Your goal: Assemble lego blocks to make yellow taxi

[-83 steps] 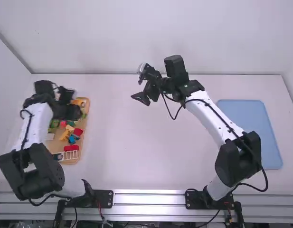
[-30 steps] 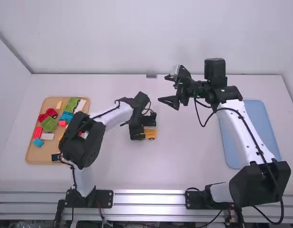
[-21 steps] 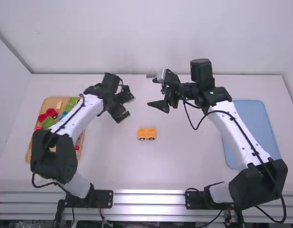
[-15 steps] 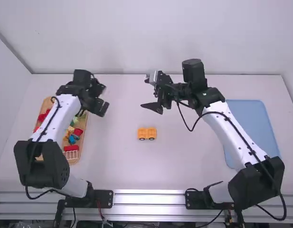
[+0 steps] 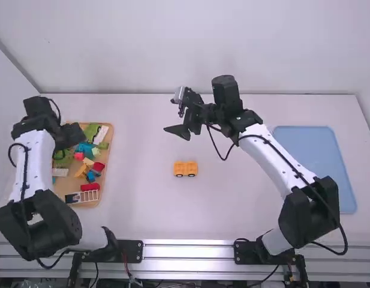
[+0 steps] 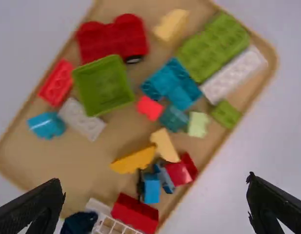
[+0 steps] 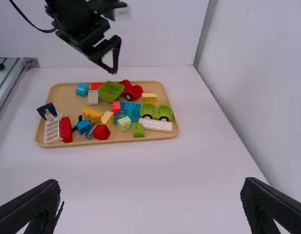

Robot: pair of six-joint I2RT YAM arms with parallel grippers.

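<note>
An orange-yellow wheeled block [image 5: 185,169] stands upright on the table's middle, touched by neither gripper. My left gripper [image 5: 75,135] is over the wooden tray [image 5: 70,153] on the left, its open fingers [image 6: 155,195] empty above loose blocks. In the left wrist view lie a yellow-orange sloped block [image 6: 134,160], a pale yellow sloped block [image 6: 164,145] and another yellow block [image 6: 171,25]. Above the table beyond the wheeled block, my right gripper [image 5: 174,115] is spread wide; in the right wrist view this gripper [image 7: 150,200] has nothing between its fingers.
A blue mat [image 5: 316,168] lies on the right of the table. The tray also bears a red wheeled piece [image 6: 113,38], a green bin [image 6: 102,85], a white block [image 6: 234,73] and several others. A wall [image 5: 185,48] rises behind the table.
My left gripper went from the tray to the middle and back over the tray, leaving the wheeled block on the table. The right gripper shifted right, then back left, staying open.
</note>
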